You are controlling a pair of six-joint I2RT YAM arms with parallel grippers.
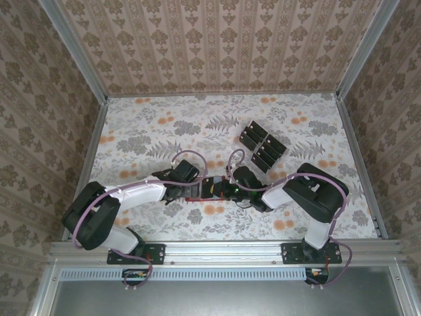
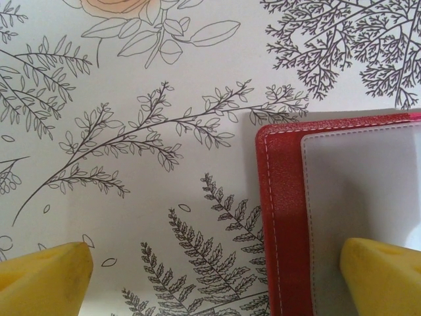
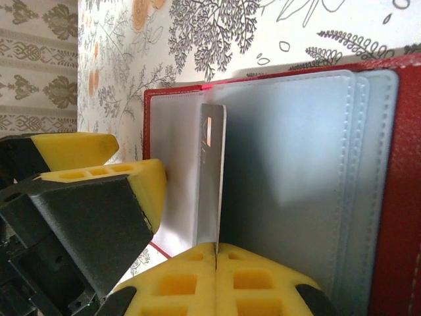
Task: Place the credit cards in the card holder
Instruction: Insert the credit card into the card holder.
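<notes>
Right gripper clamped on one credit card, lower centre, edge-on over the open card holder; left gripper spread wide, empty.

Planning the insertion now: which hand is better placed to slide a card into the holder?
Right. The right hand is shut on a credit card, edge-on at the clear sleeves of the open card holder. The left hand is open and empty at the holder's edge.
</notes>
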